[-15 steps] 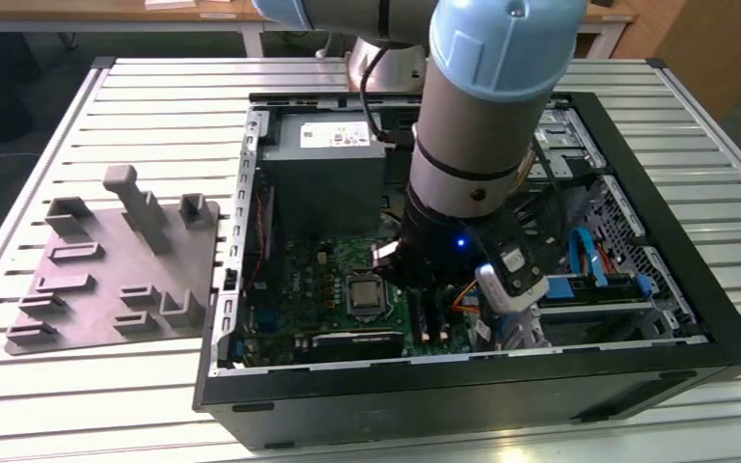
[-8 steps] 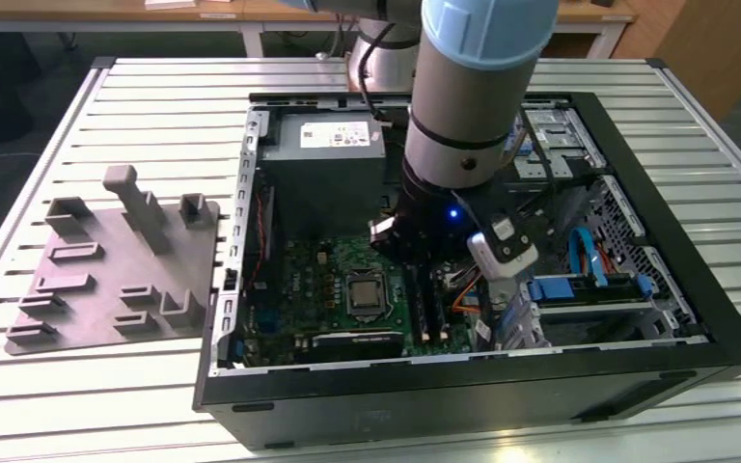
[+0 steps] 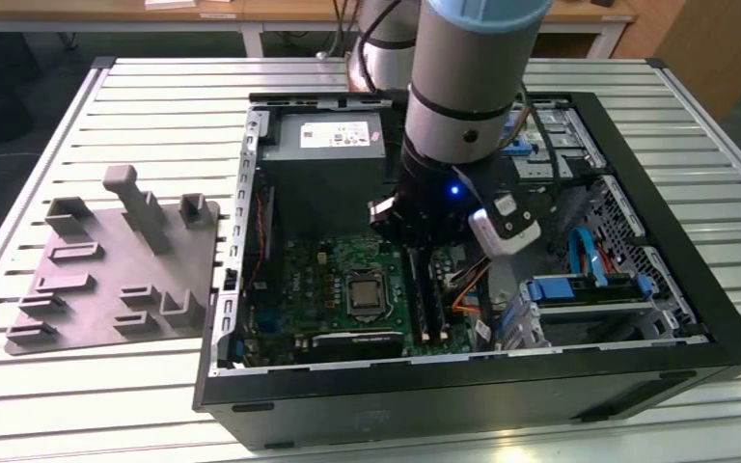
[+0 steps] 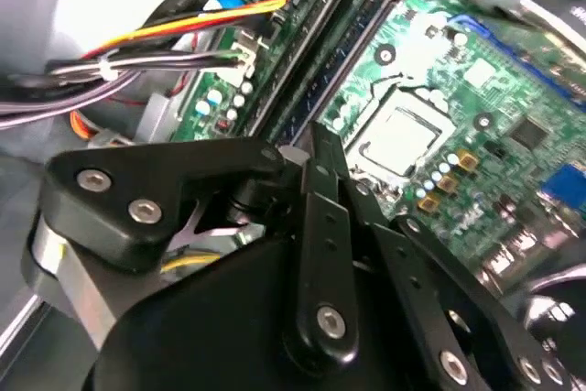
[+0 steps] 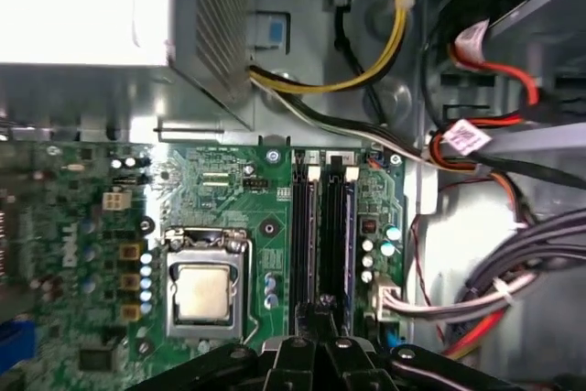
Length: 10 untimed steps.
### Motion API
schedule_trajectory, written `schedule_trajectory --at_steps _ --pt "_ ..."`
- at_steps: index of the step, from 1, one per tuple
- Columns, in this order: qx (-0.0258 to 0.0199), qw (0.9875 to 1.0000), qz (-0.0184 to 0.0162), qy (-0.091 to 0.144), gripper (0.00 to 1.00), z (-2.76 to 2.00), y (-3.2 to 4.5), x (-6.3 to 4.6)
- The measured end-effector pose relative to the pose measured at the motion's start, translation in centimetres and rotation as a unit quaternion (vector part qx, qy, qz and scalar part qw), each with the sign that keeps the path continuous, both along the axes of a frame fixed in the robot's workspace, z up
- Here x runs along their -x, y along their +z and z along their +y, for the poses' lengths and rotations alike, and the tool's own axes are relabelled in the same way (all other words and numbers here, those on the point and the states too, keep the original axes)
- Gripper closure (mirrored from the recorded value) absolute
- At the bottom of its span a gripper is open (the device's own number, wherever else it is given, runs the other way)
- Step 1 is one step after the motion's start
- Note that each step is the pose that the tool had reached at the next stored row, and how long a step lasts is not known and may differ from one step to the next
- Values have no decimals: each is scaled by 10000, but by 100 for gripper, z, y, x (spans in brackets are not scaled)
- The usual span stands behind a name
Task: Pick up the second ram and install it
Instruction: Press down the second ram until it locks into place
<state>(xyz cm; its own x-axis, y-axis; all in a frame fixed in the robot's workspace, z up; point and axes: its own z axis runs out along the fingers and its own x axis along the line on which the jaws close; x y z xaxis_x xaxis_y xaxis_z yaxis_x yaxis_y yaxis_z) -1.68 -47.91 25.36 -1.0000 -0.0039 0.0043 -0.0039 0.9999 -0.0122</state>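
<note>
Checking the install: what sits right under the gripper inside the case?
The gripper hangs over the black RAM slots beside the CPU socket. Its body covers the slots' far ends, so I cannot tell whether a stick is seated there.

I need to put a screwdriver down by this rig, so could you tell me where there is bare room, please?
The slatted table is bare beyond the grey fixture plate, toward the exterior view's left, and in a strip in front of that plate. Inside the computer case it is crowded: the gripper hangs over the memory slots, with cables and drive bays beside them.
</note>
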Motion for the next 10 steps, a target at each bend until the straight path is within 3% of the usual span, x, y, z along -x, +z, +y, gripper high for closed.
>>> schedule_trajectory --at_steps 4,10 --pt "0 10000 0 0 89 0 172 0" --pt "-3 10000 0 0 89 0 181 0"
